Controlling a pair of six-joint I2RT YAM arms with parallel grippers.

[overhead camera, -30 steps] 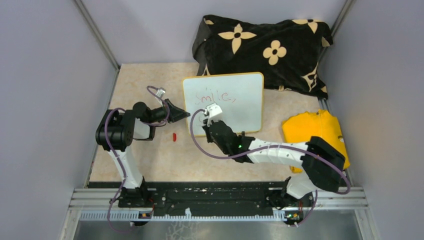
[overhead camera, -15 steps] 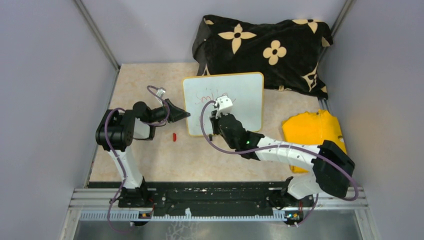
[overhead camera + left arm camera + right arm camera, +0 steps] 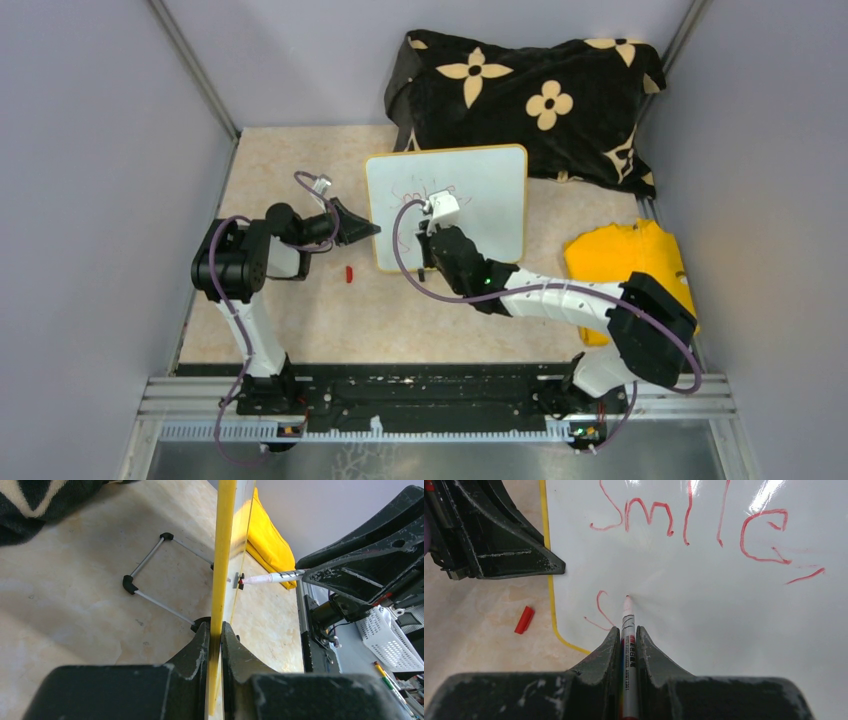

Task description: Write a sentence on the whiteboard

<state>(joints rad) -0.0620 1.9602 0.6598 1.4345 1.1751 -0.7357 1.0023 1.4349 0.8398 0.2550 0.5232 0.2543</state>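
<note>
Whiteboard (image 3: 492, 205) | edge clamped in left claw (image 3: 216, 632) | marker (image 3: 628, 627) tip touching

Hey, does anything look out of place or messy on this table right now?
Only one thing: a red marker cap lies loose on the table, just off the whiteboard's lower left corner, near the left gripper. Nothing looks spilled or damaged.

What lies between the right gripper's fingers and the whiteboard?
A marker, clamped in the right gripper, with its tip touching the whiteboard. The right wrist view shows this.
</note>
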